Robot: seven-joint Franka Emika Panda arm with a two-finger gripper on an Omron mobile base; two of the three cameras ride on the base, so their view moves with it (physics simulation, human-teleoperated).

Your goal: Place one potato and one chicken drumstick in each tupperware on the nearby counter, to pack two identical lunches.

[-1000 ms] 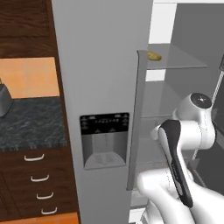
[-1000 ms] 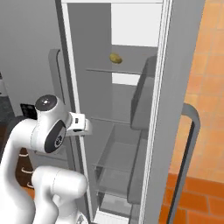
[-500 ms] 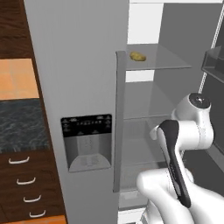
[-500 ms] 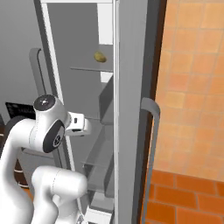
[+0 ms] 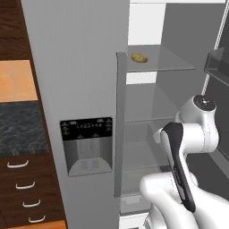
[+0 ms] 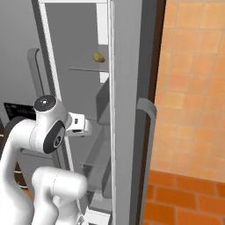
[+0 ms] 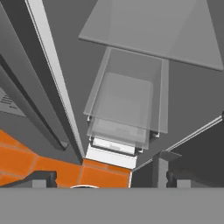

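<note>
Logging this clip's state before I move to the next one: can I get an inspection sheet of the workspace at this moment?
Surface: black speckled stone counter at far left, dark wood drawers below with pale curved handles.
Job's things: one small yellow-brown potato on the upper glass shelf of the open grey fridge; drumstick and containers: nothing seen.
Clutter: nothing seen; clear drawers low in the fridge look empty.
Grippers: two-finger gripper open, holding nothing, looking down into the fridge.
Cables: nothing seen.
Surroundings: orange tiled floor and wall; dark dispenser panel on the closed fridge door.
</note>
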